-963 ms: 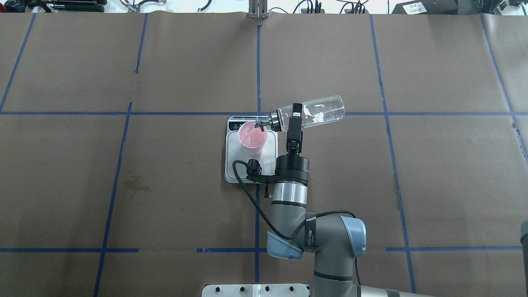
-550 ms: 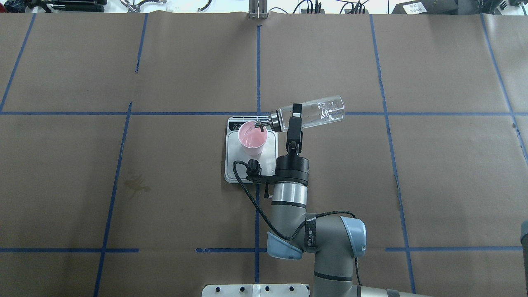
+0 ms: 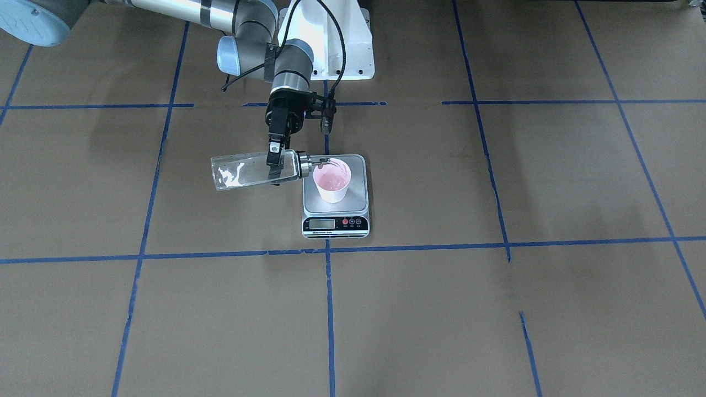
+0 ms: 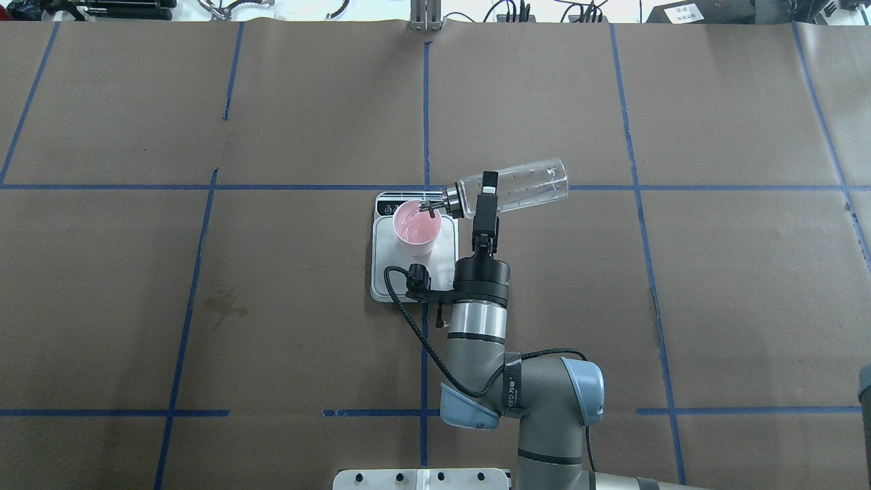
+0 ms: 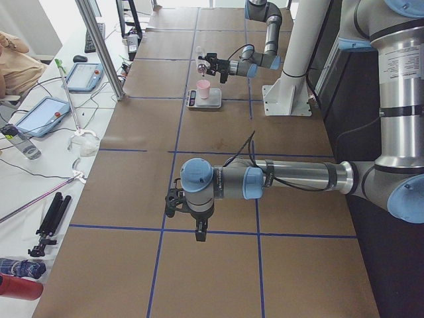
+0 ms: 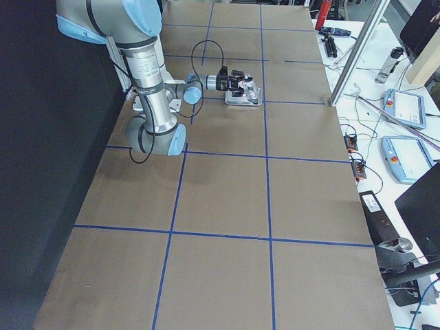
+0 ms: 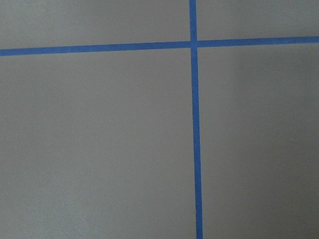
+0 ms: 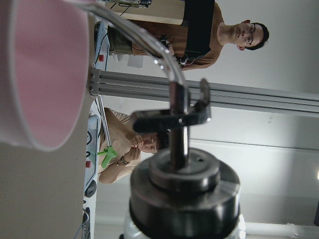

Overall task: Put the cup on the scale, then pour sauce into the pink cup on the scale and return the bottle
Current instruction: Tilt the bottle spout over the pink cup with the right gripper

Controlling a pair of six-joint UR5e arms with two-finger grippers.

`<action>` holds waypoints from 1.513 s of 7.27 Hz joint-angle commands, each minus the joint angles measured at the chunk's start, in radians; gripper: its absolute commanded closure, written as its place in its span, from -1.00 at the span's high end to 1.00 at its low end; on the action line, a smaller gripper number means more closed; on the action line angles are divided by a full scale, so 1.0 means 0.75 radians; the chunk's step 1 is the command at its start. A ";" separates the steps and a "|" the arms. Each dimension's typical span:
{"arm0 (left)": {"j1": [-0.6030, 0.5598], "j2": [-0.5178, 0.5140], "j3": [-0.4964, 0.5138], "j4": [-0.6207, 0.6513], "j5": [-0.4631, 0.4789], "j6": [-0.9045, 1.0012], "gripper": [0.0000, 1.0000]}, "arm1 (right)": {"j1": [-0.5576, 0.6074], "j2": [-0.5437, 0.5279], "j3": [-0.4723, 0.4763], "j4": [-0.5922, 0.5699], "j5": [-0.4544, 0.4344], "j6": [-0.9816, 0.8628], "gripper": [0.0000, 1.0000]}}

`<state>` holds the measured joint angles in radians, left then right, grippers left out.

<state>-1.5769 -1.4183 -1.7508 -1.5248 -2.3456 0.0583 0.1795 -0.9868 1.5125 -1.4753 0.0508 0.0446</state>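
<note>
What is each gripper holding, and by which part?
Right gripper clamps the clear cylindrical glass bottle around its body, near the neck. Left gripper shows nothing held.

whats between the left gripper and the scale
Only bare paper with blue tape lines separates the left gripper and the scale, in the exterior left view.
</note>
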 commanded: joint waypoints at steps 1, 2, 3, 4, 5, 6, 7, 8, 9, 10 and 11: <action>0.000 -0.001 -0.001 0.000 0.000 0.000 1.00 | 0.000 -0.003 0.000 0.002 0.002 0.002 -1.00; 0.002 -0.001 -0.001 0.000 0.000 0.000 1.00 | 0.000 -0.003 0.002 0.006 0.002 0.002 -1.00; 0.000 -0.001 -0.001 0.000 -0.002 0.000 1.00 | 0.000 -0.005 0.002 0.006 0.002 0.002 -1.00; 0.000 -0.001 -0.001 0.000 -0.002 0.000 1.00 | 0.000 -0.006 0.002 0.006 0.002 0.006 -1.00; 0.000 -0.001 -0.001 0.000 -0.002 0.000 1.00 | 0.000 -0.006 0.004 0.006 0.002 0.008 -1.00; 0.000 -0.001 -0.001 0.000 -0.002 0.000 1.00 | 0.002 -0.006 0.012 0.016 0.004 0.020 -1.00; 0.000 -0.001 -0.005 0.000 -0.002 0.000 1.00 | 0.002 -0.016 0.010 0.131 0.014 0.020 -1.00; 0.000 -0.001 -0.008 0.000 -0.002 0.000 1.00 | 0.002 -0.018 0.008 0.246 0.022 0.022 -1.00; 0.000 -0.001 -0.010 0.000 -0.002 0.000 1.00 | 0.002 -0.036 0.010 0.385 0.079 0.022 -1.00; 0.000 -0.001 -0.012 0.000 -0.002 0.000 1.00 | 0.000 -0.060 0.004 0.558 0.100 0.022 -1.00; 0.000 -0.001 -0.014 0.000 -0.002 0.000 1.00 | 0.000 -0.067 0.004 0.708 0.140 0.024 -1.00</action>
<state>-1.5769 -1.4189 -1.7591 -1.5248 -2.3470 0.0583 0.1802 -1.0258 1.5170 -1.0867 0.1230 0.0616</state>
